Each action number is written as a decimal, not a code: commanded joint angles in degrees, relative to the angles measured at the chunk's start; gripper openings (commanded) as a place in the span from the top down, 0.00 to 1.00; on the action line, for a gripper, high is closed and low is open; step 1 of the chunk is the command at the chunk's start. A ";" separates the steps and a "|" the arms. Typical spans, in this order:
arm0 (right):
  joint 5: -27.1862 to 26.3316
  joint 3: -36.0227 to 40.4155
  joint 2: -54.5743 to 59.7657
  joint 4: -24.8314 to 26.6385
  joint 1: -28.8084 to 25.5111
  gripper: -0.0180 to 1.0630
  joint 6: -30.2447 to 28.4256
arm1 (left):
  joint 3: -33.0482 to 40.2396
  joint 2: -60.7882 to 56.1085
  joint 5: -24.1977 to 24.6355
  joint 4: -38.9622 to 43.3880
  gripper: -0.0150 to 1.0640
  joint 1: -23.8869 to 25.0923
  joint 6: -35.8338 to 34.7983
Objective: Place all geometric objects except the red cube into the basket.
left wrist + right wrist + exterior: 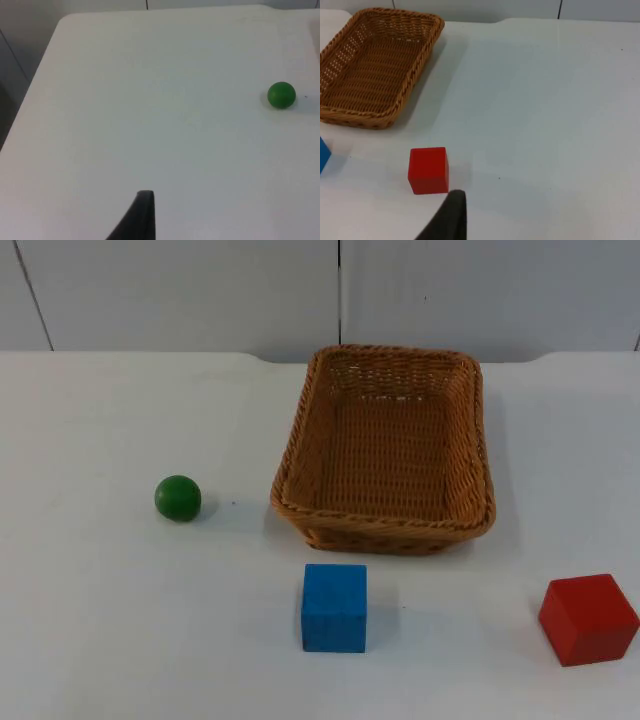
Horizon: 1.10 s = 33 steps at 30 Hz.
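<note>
Blue cube (334, 607) & green ball (178, 498): both to go in basket (470, 445); red cube (588, 619) stays.
Blue cube sits nearest you, just in front of basket; looks light, stiff, flat-sided, so take it across two opposite faces. Green ball, well left of basket on open counter (100, 620), prob. smooth and apt to roll: close on its widest part, dead centre. Red cube lies well right, near right end effector (451, 212); nothing blocks either pick. Left end effector (142, 212) waits far from ball; can't tell how far open either one is.
</note>
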 commanded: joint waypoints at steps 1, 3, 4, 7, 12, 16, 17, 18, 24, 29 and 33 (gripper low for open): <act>-0.41 -1.08 0.32 0.45 -0.34 0.01 -0.23 | 0.24 -0.20 -0.75 -0.38 0.01 -0.16 0.24; -0.86 -3.44 3.88 0.45 -0.34 0.01 -0.23 | -0.59 1.71 -1.42 -1.06 0.01 -0.16 0.24; -1.49 -4.58 6.31 0.45 -0.34 0.01 -0.23 | -0.99 3.35 -1.88 -2.12 0.01 -0.16 0.24; -3.18 -7.23 11.64 0.45 -0.34 0.01 -0.23 | -2.04 7.14 -3.26 -2.82 0.01 -0.16 0.24; -7.68 -10.49 22.53 0.57 -0.34 0.01 -0.23 | -3.89 17.96 -5.82 -4.97 0.01 -0.16 0.24; -13.79 -11.11 31.85 0.57 -0.34 0.01 -0.23 | -5.63 29.92 -7.60 -6.59 0.01 -0.16 0.24; -14.64 -11.11 34.17 0.40 -0.34 0.01 -0.23 | -5.81 32.65 -8.22 -6.59 0.01 -0.16 0.24; -15.26 -11.11 35.25 0.25 -0.34 0.01 -0.23 | -5.91 35.17 -9.22 -6.59 0.01 -0.16 0.24; -18.32 -11.11 44.34 -0.03 -0.34 0.01 -0.23 | -5.91 43.54 -12.39 -6.71 0.01 -0.16 0.62; -18.32 -11.11 49.32 -0.03 -0.34 0.01 -0.23 | -5.91 48.26 -13.66 -6.82 0.01 -0.16 1.75; -17.87 -11.11 51.31 0.10 -0.34 0.01 -0.23 | -5.91 49.86 -14.68 -7.24 0.01 -0.16 2.21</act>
